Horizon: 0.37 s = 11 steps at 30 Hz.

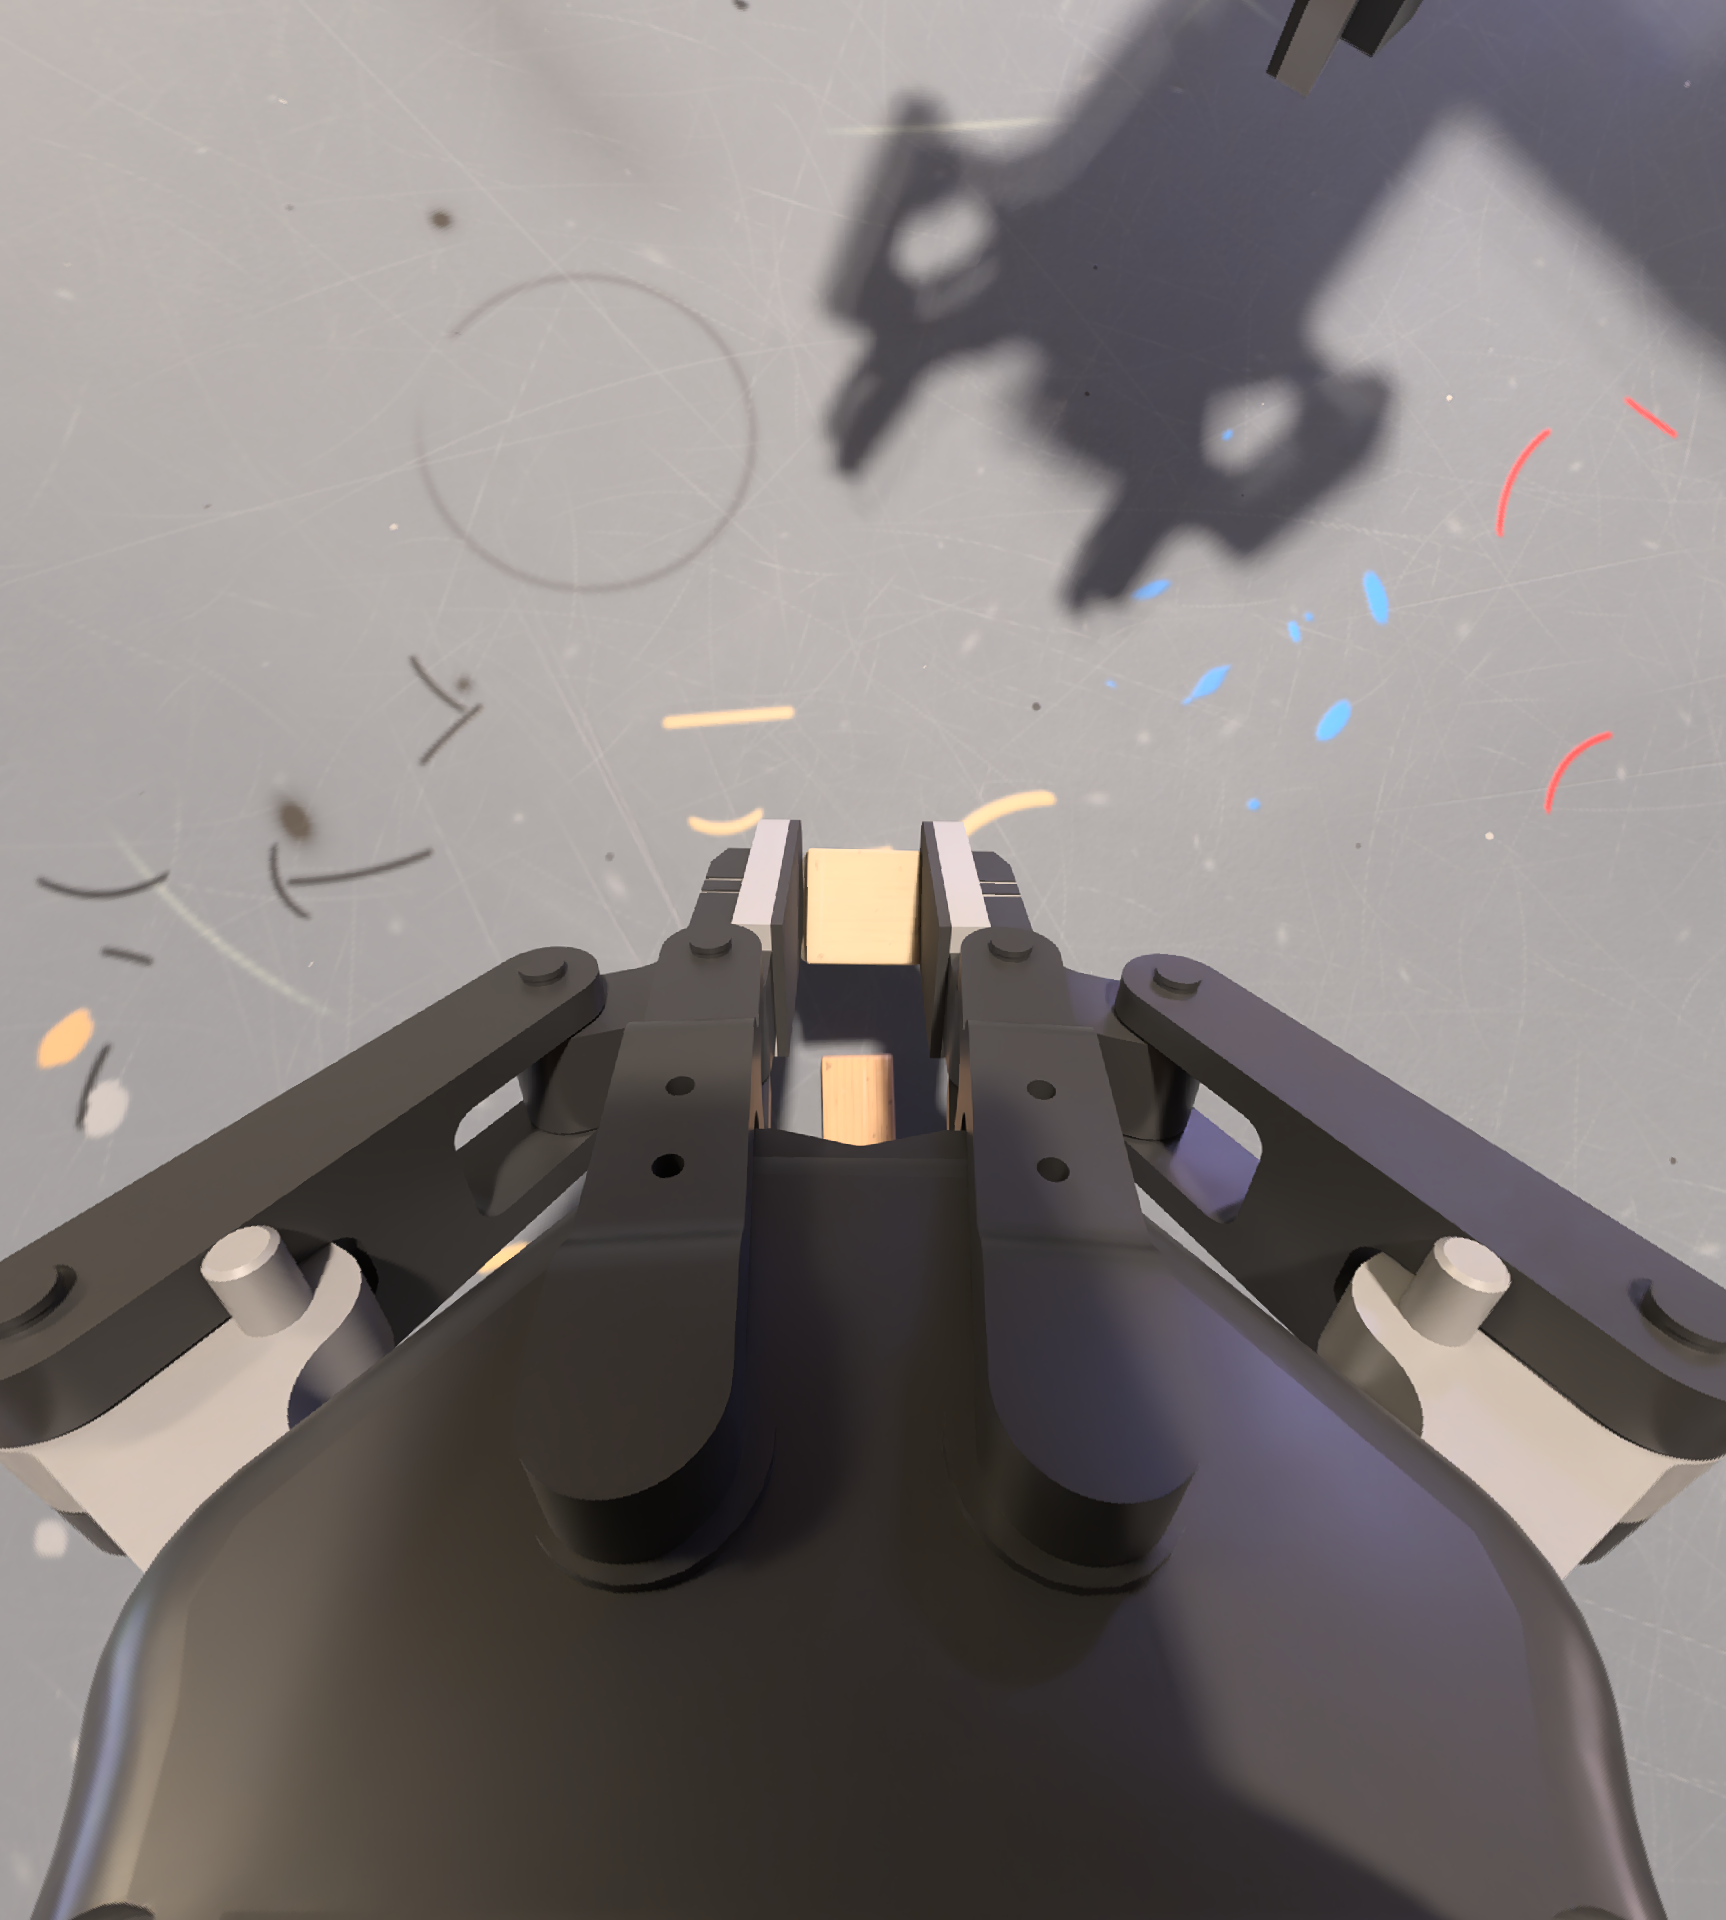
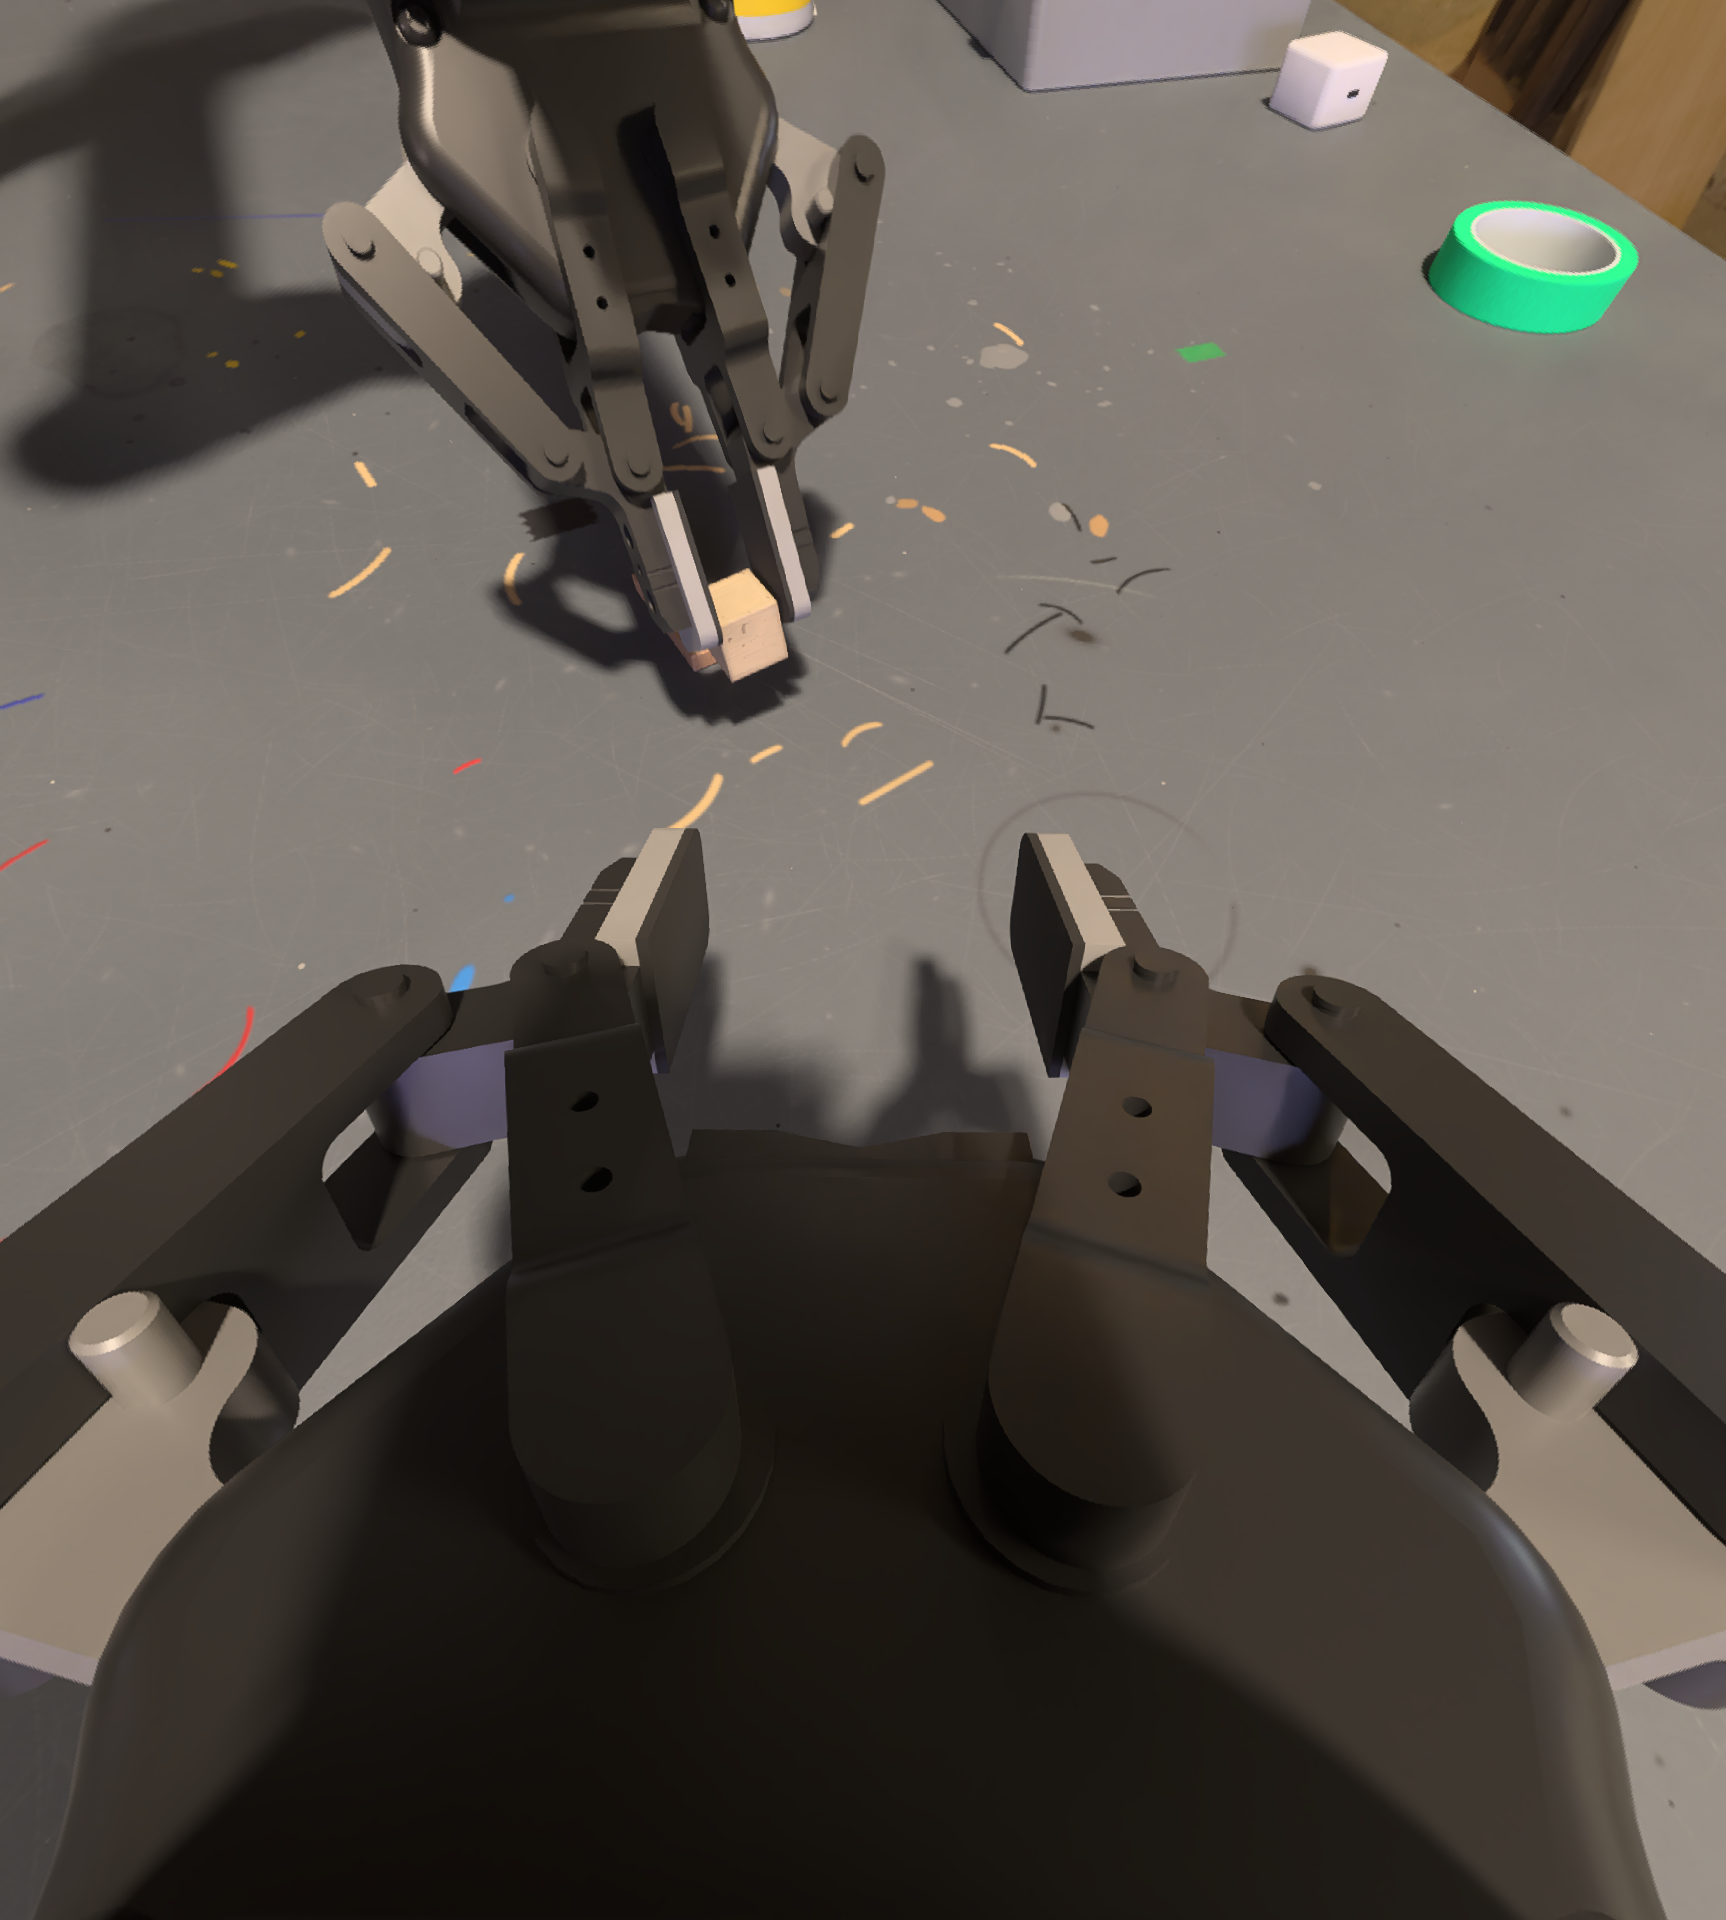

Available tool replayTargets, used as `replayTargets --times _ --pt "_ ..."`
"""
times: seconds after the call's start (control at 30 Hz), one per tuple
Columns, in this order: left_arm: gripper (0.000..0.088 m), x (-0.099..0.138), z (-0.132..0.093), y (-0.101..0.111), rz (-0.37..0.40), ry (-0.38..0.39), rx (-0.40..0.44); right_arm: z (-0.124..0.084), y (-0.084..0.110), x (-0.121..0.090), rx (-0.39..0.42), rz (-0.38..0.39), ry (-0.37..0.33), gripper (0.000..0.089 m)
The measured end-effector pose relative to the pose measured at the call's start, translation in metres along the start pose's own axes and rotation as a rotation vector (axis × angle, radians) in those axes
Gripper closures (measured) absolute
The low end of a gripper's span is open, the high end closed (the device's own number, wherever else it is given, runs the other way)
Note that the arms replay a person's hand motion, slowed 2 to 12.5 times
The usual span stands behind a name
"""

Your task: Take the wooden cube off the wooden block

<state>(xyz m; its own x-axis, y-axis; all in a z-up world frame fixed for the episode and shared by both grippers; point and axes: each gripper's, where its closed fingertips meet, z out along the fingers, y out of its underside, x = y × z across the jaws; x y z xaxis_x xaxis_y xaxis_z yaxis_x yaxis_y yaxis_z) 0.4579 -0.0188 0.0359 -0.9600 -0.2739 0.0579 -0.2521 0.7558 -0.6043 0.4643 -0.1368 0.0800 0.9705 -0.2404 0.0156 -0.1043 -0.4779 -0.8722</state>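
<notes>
Left gripper [image 1: 860, 883] fingers clamp cube [image 1: 859, 904] mid-desk [image 1: 215, 416], clear of desk edges; block [image 1: 856, 1099] sits below and behind the fingertips, long axis along the fingers. Right gripper [image 2: 859, 914] spread, empty, farther off

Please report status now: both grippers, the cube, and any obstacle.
Left gripper shut on wooden cube. Right gripper open, empty. Wooden block partly hidden. No obstacle seen.
</notes>
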Motion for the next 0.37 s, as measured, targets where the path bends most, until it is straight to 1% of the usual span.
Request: replayTargets --times 0.2,0.37 --pt "0.068 0.005 0.017 -0.004 0.017 0.032 -0.046 -0.003 0.004 -0.001 -0.005 0.004 0.006 0.0365" --pt "0.068 0.005 0.024 -0.004 0.031 0.03 -0.065 -0.004 0.007 -0.001 -0.005 0.009 0.006 0.0365"
